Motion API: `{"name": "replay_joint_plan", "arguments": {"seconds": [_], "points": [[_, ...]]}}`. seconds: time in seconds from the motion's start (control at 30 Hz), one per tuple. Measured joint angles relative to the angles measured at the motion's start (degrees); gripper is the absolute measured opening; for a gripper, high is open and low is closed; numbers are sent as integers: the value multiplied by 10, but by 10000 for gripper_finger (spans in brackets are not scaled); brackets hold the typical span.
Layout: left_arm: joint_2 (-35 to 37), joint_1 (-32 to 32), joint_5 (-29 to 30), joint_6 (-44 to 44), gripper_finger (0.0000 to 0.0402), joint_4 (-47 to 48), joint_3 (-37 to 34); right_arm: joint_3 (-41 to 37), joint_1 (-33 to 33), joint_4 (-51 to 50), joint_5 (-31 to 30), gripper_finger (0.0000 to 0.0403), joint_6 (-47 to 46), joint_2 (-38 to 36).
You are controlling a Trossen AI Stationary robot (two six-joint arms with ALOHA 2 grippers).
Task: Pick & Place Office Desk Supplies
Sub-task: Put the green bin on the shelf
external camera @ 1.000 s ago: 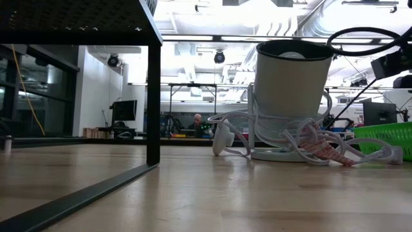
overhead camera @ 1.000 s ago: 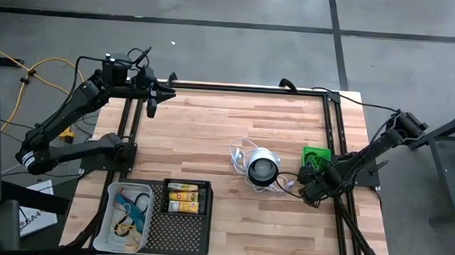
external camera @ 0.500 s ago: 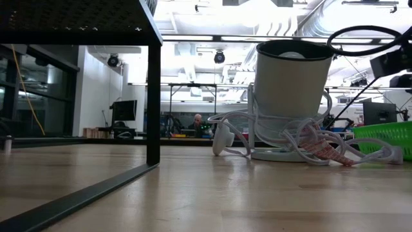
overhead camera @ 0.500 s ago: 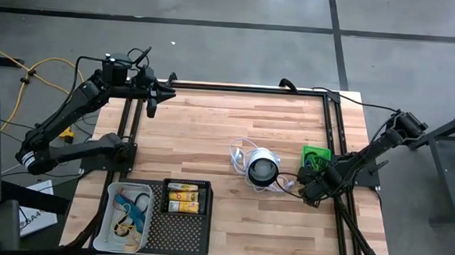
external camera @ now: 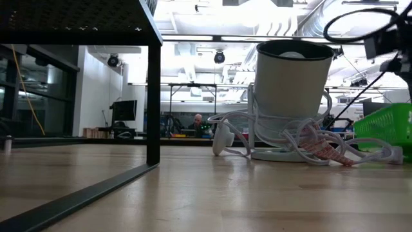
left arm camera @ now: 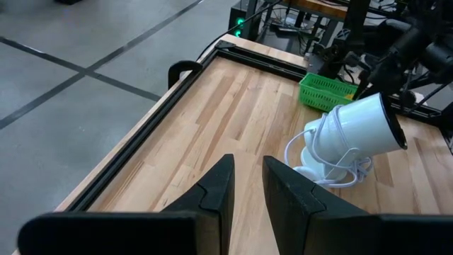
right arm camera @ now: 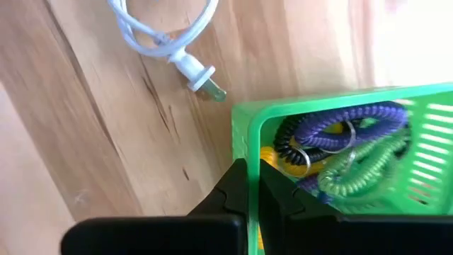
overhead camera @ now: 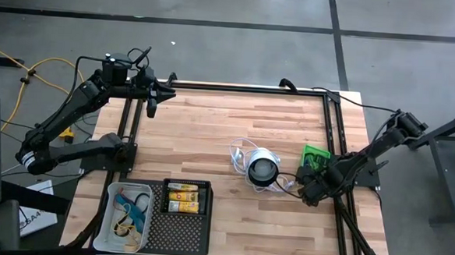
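Observation:
A green tray (overhead camera: 316, 156) at the table's right holds purple (right arm camera: 354, 127), green (right arm camera: 361, 168) and black coiled loops. My right gripper (right arm camera: 253, 170) is shut on its wall; in the high view it (overhead camera: 312, 180) stands at the tray's near side. In the low view the tray (external camera: 386, 125) sits tilted, one end raised. Yellow-and-white packs (overhead camera: 185, 197) lie in a black tray (overhead camera: 185, 227) at the near left. My left gripper (overhead camera: 152, 102) hovers at the far left, open a little (left arm camera: 245, 188) with nothing in it. My right gripper pinches the green tray's wall near a corner (right arm camera: 253, 150), one finger inside the tray and one outside. The fingers come from above, pointing steeply down. The tray is tilted in the hold, its held end raised and its other end low by the table.
A round white-and-black object (overhead camera: 262, 168) with a white cord stands just left of the green tray; its plug (right arm camera: 202, 74) lies on the wood. A clear tray (overhead camera: 128, 210) with cords sits at the near left. A black frame rail (overhead camera: 332, 133) runs along the right edge.
My right gripper has risen a little and rolled slightly, still shut on the green tray's wall. The tray, level before, has tipped: its held end has come up while the other end stays low.

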State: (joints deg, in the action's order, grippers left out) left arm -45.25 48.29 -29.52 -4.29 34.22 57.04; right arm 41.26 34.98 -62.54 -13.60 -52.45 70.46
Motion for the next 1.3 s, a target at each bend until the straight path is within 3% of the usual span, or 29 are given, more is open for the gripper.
{"name": "replay_joint_plan", "arguments": {"seconds": [0.5,0.8,0.97,1.3], "points": [[0,0,0,0,69,0,0,89,0,-81,-25,3,17,0],[0,0,0,0,69,0,0,124,0,-87,12,3,17,14],[0,0,0,0,69,0,0,188,22,-96,43,3,22,58],[0,0,0,0,69,0,0,355,104,-129,95,3,12,215]]}}
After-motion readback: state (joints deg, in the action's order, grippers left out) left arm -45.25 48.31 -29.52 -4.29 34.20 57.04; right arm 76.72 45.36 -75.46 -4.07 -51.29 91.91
